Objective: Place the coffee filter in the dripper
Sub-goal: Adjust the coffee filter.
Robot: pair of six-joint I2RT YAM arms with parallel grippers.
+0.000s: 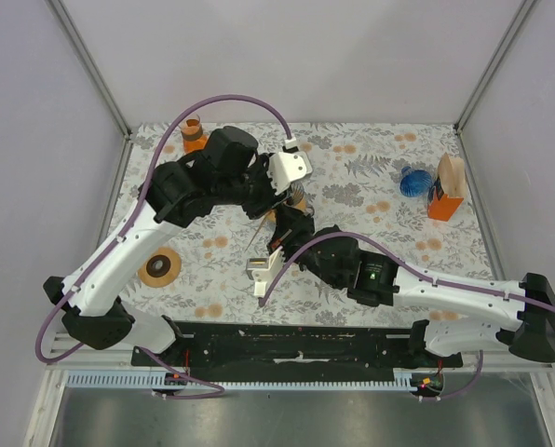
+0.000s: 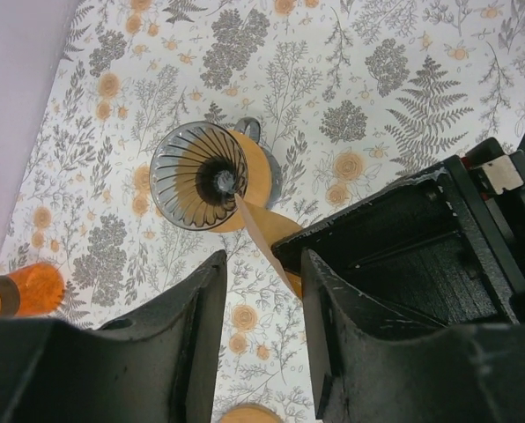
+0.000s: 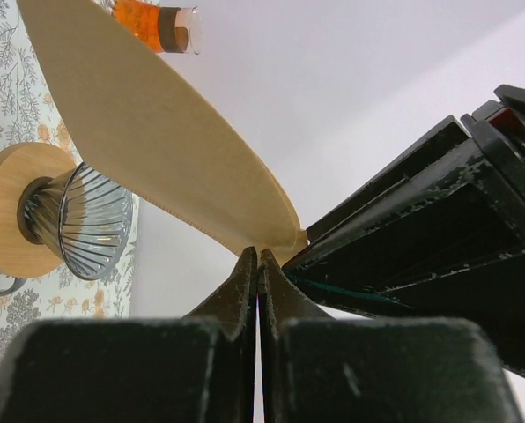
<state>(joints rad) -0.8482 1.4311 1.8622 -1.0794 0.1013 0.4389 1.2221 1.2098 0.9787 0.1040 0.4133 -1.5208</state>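
From above, the filter [image 1: 258, 234] is a thin brown sliver over mid-tabletop [image 1: 380, 200]. Left wrist: the left tool [image 2: 262, 264] is spread, and the filter runs edge-on between its fingers, its tip at the dripper [image 2: 198, 176] (whether it touches, I cannot tell). Right wrist: the right tool [image 3: 258, 262] is pressed together, pinching the filter's edge, with the dripper just beside.

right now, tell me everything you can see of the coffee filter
The coffee filter is tan paper, folded flat, with a crimped seam along one edge. The right gripper pinches one corner between shut fingers. In the left wrist view it shows edge-on, tip pointing at the dripper, not yet seated in it.
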